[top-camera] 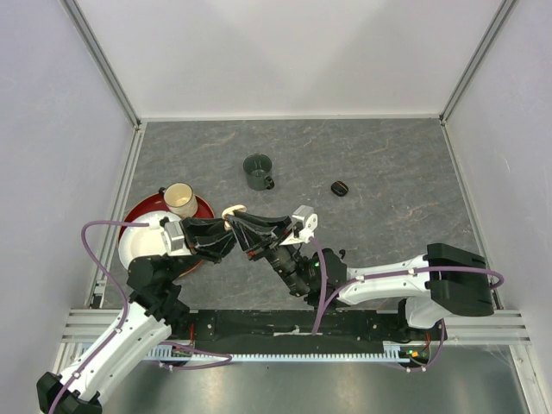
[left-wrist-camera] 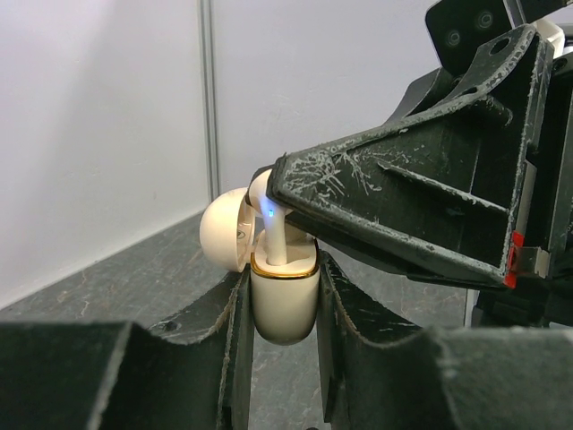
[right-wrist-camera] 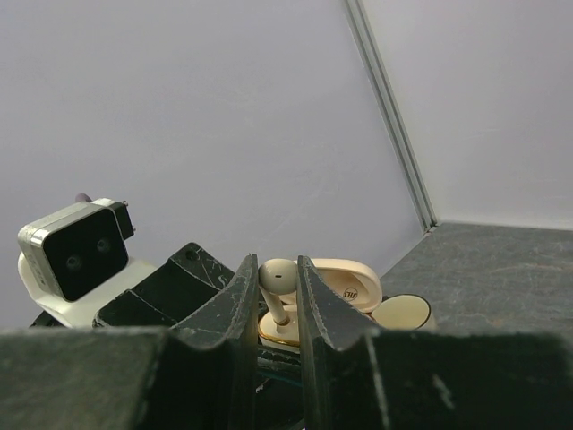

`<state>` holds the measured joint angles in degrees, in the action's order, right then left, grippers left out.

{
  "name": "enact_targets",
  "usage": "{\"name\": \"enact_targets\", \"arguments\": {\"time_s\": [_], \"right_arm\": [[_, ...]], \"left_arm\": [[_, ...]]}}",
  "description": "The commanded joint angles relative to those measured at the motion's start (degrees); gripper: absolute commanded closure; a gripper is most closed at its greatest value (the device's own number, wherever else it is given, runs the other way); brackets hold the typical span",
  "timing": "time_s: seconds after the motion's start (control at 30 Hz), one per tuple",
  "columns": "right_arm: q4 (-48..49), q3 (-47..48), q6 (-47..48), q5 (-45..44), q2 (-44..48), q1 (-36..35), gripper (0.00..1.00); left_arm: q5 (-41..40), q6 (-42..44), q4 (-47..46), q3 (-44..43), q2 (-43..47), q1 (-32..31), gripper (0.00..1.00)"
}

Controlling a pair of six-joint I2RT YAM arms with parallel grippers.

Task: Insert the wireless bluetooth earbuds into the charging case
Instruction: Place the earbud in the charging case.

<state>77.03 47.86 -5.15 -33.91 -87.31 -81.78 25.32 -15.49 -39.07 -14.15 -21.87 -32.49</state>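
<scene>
My left gripper (left-wrist-camera: 283, 274) is shut on the body of a cream-white charging case (left-wrist-camera: 285, 309) with a gold rim, held upright above the table with its lid (left-wrist-camera: 224, 230) swung open. A cream-white earbud (right-wrist-camera: 279, 278) is pinched at its head between the fingers of my right gripper (right-wrist-camera: 277, 269). Its stem (left-wrist-camera: 276, 240) points down into the case's opening, and a small blue light glows near its top. In the top view the two grippers meet nose to nose at the case (top-camera: 233, 211), left gripper (top-camera: 226, 235) from the left, right gripper (top-camera: 238, 222) from the right.
A dark green mug (top-camera: 258, 172) stands behind the grippers. A small black oval object (top-camera: 340, 188) lies to its right. At the left are a red plate (top-camera: 145, 213), a white bowl (top-camera: 136, 246) and a cream cup (top-camera: 180, 199). Walls enclose the table on three sides.
</scene>
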Motion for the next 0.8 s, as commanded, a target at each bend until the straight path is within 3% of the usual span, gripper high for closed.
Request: {"name": "enact_targets", "arguments": {"time_s": [0.0,0.77], "right_arm": [[-2.24,1.19,-0.65,-1.07,-1.2,0.13,1.0],[-10.49,-0.57,2.77,-5.55,2.05,-2.68,1.0]], "left_arm": [[1.49,1.69,-4.35,-1.49,0.86,-0.12,0.98],[-4.31,2.13,-6.2,-1.4,1.56,-0.12,0.98]]}}
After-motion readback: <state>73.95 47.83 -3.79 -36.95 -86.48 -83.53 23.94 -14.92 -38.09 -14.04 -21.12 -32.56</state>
